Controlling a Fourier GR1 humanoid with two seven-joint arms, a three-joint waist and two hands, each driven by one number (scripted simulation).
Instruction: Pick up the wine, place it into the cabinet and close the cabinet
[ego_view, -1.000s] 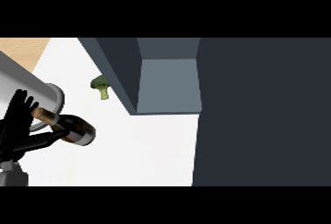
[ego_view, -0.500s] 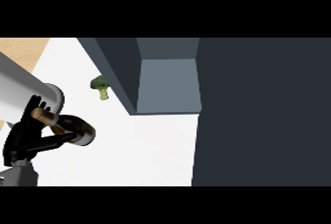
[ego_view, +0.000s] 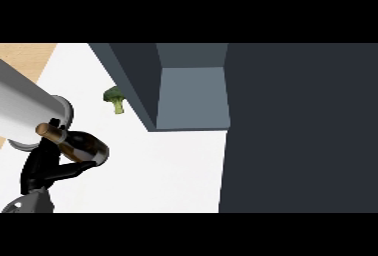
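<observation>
A: Where is the wine bottle right now?

B: Near the counter's left edge, tilted, cork end up and to the left, dark body down and to the right. The left hand has its black fingers reaching under it, but the bottle isn't held yet. Whether its base touches the white counter top I cannot tell.

A: And the right hand?

B: It shows nowhere in the head view.

A: How do you expect the bottle to handle?

B: Glass, I'd judge: stiff, smooth, fairly heavy for its size, breakable if knocked against the cabinet. A hold round the body below the shoulder seems safer than one at the thin neck, where it could swing.

A: The cabinet?

B: It stands toward the counter's back, right of the bottle and well apart from it, its grey inside showing, the dark door swung out on the right.

A: Anything between them?

B: A small broccoli floret lies just beside the cabinet's left wall, worth steering clear of.
</observation>
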